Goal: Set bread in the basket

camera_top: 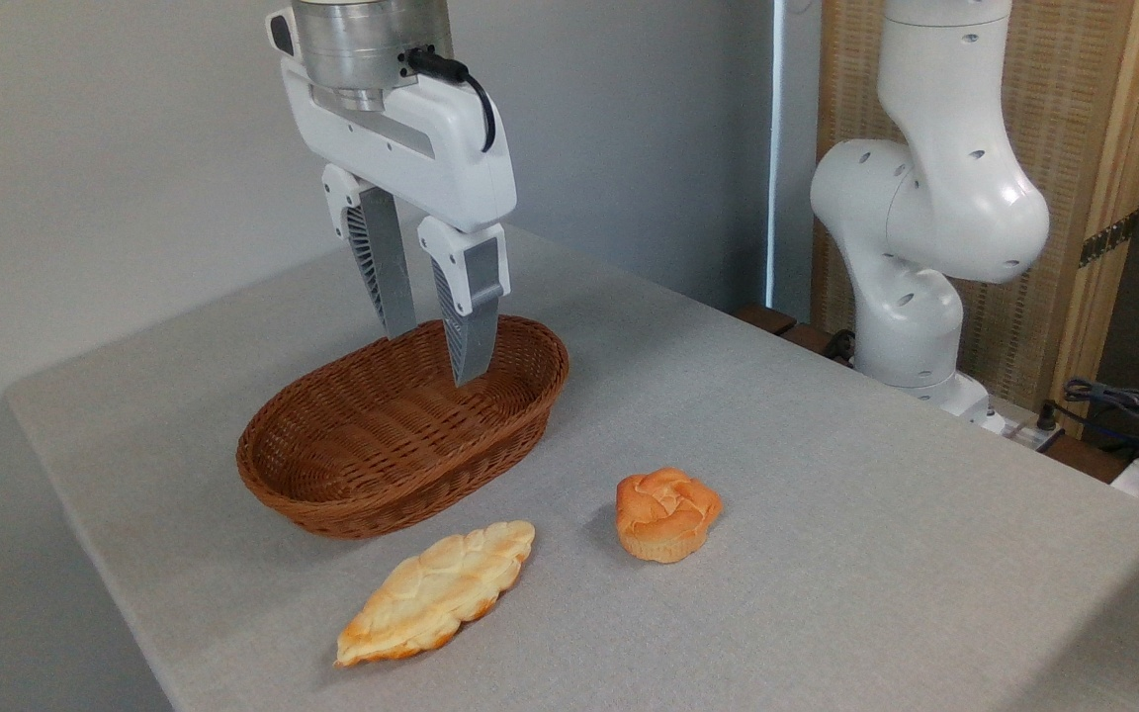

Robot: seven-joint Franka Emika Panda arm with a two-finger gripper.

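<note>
The end effector [436,351] hangs above the basket [352,499] with its two fingers wide apart and nothing between them, their tips in front of the basket's far rim. The bread [666,514] sits on the grey bench [827,475], just right of the basket and not touching it. A flat braided loaf [438,590] lies near its left, in front of the basket.
</note>
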